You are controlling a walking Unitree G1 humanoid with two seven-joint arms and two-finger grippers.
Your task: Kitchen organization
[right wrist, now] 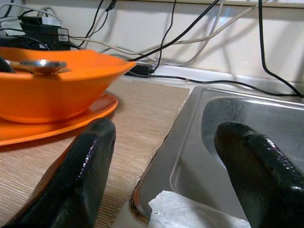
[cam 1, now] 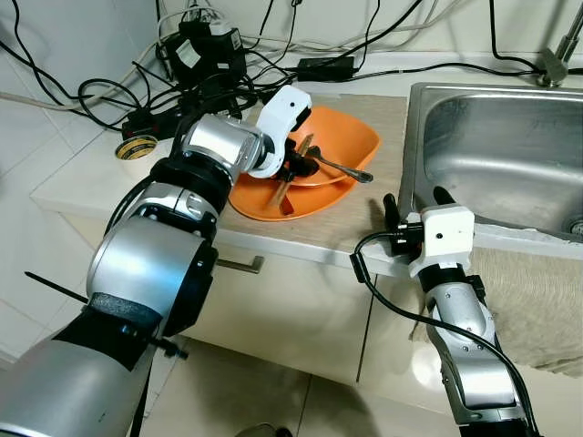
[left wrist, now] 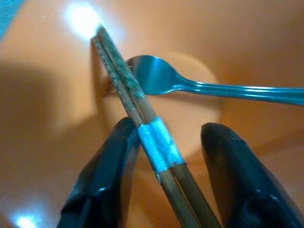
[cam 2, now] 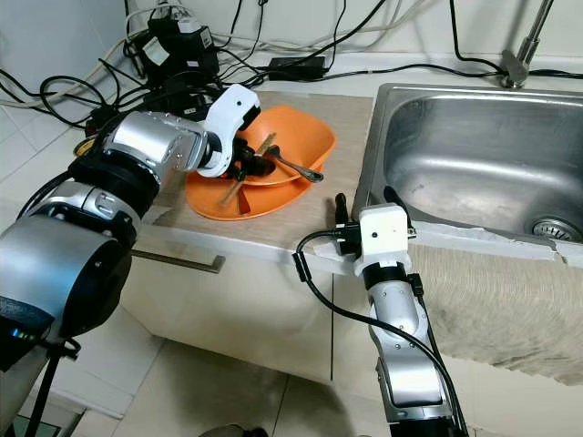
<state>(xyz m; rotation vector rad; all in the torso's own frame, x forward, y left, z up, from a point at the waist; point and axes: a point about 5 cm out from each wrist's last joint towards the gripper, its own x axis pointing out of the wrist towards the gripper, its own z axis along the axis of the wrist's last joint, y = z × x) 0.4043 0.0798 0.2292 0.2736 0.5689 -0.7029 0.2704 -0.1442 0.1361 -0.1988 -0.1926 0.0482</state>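
An orange bowl sits on an orange plate on the counter. Inside the bowl lie a metal fork and a pair of wooden chopsticks bound with blue tape. My left gripper reaches down into the bowl; its fingers stand open on either side of the chopsticks, one finger touching them and the other apart. My right gripper is open at the counter's front edge, between the plate and the steel sink, with nothing in it.
Black cables and power adapters crowd the counter's back left. A roll of tape lies near them. A cloth hangs over the sink's front. The tap base stands behind the sink. A drawer handle sits below the counter.
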